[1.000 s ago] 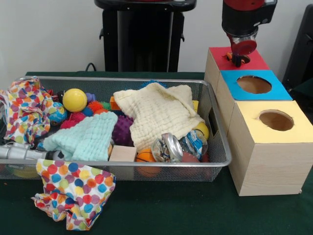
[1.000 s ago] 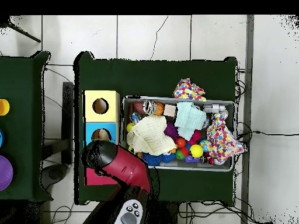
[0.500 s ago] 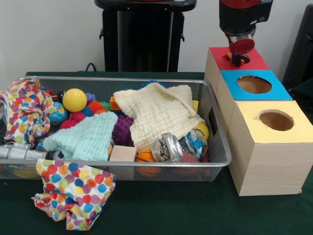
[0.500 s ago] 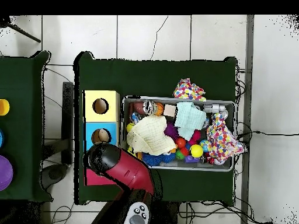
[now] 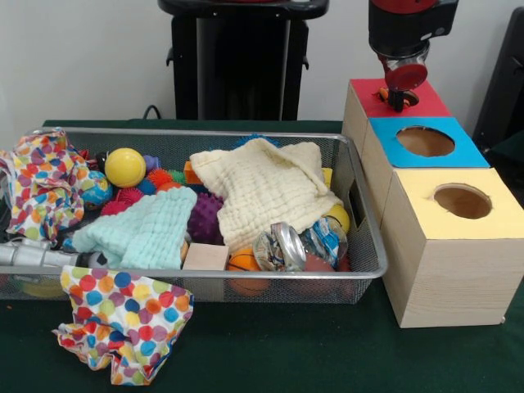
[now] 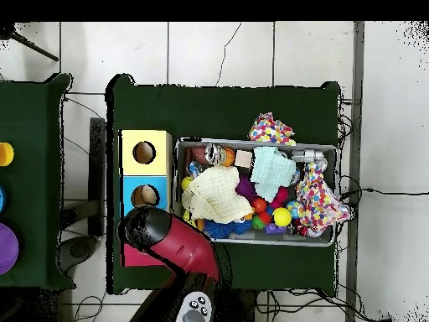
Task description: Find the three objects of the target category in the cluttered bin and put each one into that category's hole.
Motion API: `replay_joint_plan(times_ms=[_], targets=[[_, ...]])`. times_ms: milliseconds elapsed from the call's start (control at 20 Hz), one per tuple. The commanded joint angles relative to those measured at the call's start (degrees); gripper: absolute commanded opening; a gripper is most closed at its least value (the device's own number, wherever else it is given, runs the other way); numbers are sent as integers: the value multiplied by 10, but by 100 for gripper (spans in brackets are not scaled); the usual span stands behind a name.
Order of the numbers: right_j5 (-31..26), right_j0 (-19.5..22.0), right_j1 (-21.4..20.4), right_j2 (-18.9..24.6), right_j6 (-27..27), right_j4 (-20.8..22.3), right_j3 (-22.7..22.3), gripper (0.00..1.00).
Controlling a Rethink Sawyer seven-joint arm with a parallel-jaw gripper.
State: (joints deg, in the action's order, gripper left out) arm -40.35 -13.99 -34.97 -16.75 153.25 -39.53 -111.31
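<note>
The robot's red and black gripper (image 5: 398, 100) is hovering over the red-topped wooden box (image 5: 426, 102), its hole underneath. Whether it is gripping anything cannot be told. A clean drop needs centring above that opening; the wire mesh bin (image 5: 246, 137) sits beside.

Red box top (image 5: 413, 102); polka-dot cloth (image 5: 123, 323); cream cloth (image 5: 266, 190).
</note>
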Motion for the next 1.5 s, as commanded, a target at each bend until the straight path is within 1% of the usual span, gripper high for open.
replay_joint_plan(times_ms=[50,200,250,300,450,500,600,650,800,900,1000,1100,1150,1200,1250,1300,1400,1450,1500], targets=[[50,-1,124,57,83,14,-52,0],[30,-7,121,45,91,25,-46,0],[16,-12,119,38,97,32,-41,0],[9,-12,117,35,96,36,-40,0],[-37,-11,103,23,97,53,-31,0],[-43,-12,101,20,98,55,-30,0],[-31,-9,102,25,88,52,-36,0],[-8,-8,109,30,80,46,-39,0],[15,-6,117,40,71,38,-43,0],[28,-11,115,41,71,36,-47,0],[38,-7,108,44,58,37,-50,0],[20,-10,94,18,41,72,-30,0],[-19,-6,73,9,33,87,-17,0],[-44,-4,59,-1,31,100,-7,0],[-52,4,41,-12,11,117,12,0],[-81,11,30,-20,7,133,29,0],[-103,32,13,-26,-11,155,75,0],[-103,43,9,-30,-25,170,104,0],[-109,54,4,-23,-29,175,113,0]])
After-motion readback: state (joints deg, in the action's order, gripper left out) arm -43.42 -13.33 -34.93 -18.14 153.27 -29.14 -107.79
